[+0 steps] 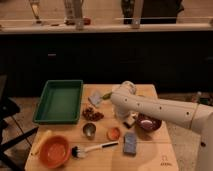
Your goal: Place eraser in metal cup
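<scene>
One white arm (165, 109) reaches in from the right edge of the frame, its gripper (126, 116) lowered near the centre, right at the eraser (131, 120) beside the purple bowl (148, 123). Whether it is open or has hold of the eraser cannot be told. The metal cup (89, 130) stands upright, apart to the lower left.

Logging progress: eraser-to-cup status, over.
Gripper low beside purple bowl. Flat tan-and-black eraser at gripper. Shiny silver metal cup apart; small orange bowl between.
</scene>
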Action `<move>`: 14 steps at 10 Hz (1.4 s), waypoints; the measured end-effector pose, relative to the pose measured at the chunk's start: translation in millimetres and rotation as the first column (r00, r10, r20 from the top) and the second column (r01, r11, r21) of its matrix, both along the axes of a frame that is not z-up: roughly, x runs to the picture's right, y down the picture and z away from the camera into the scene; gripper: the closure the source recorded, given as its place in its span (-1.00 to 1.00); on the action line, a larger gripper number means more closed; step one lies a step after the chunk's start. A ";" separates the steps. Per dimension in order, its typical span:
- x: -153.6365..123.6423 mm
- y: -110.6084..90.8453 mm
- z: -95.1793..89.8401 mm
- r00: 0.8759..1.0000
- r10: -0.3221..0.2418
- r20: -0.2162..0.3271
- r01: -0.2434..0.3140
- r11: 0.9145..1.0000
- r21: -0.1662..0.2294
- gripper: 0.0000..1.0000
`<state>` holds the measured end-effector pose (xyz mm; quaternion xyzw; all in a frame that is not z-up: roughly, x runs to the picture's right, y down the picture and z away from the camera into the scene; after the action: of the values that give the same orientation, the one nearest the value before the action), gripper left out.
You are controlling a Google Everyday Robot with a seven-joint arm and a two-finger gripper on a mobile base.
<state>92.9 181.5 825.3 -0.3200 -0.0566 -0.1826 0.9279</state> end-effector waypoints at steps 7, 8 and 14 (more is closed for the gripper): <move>6.7 -18.1 5.8 0.976 0.140 -0.168 -0.142 0.990 -0.001 -0.60; 10.7 -17.6 9.1 0.966 0.168 -0.197 -0.171 0.985 0.003 -0.60; 37.5 -9.6 27.4 0.910 0.334 -0.248 -0.320 0.943 0.093 -0.60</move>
<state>130.3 171.9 852.7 -0.3035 0.0176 0.0175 0.9525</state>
